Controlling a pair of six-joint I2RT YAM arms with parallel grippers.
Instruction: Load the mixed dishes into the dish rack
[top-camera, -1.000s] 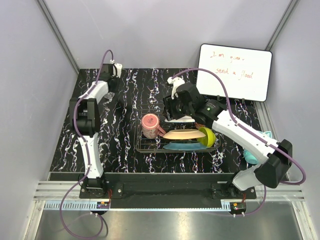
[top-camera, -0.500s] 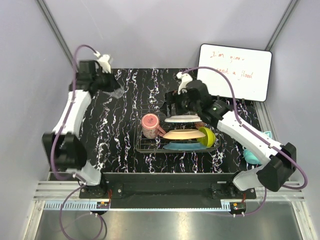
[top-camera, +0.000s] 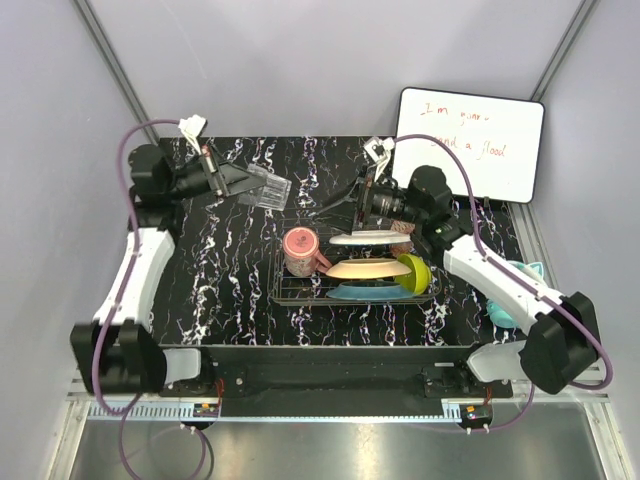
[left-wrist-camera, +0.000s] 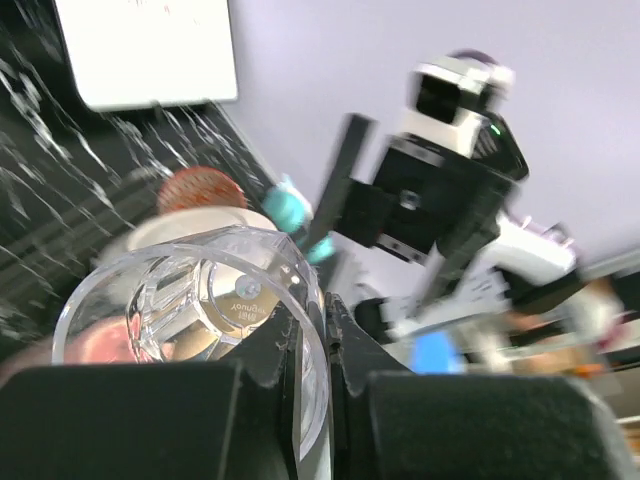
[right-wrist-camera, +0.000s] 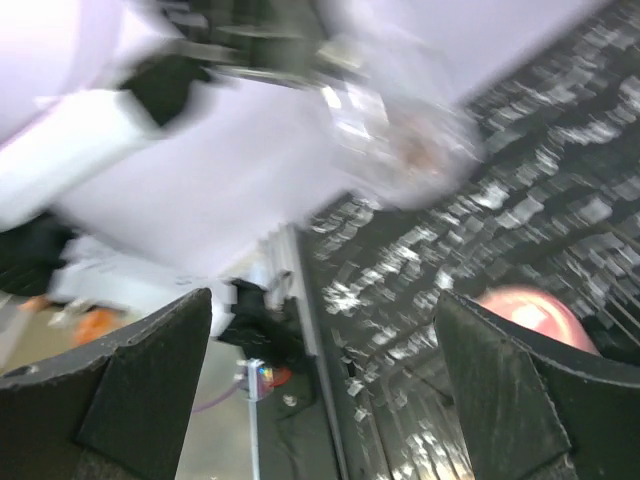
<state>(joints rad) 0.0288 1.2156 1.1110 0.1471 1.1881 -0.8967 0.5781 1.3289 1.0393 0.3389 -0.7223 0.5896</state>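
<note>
Top external view: the left tool (top-camera: 248, 185) grips the clear glass (top-camera: 268, 189) aloft and the right tool (right-wrist-camera: 322, 300) has its fingers apart, so better bring the glass between the right tool's open fingers and hand it over.

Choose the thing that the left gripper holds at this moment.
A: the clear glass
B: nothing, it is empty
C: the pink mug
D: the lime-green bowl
A: in the left wrist view the left gripper is shut on the rim of the clear glass, while the pink mug and the lime-green bowl sit in the dish rack.
</note>
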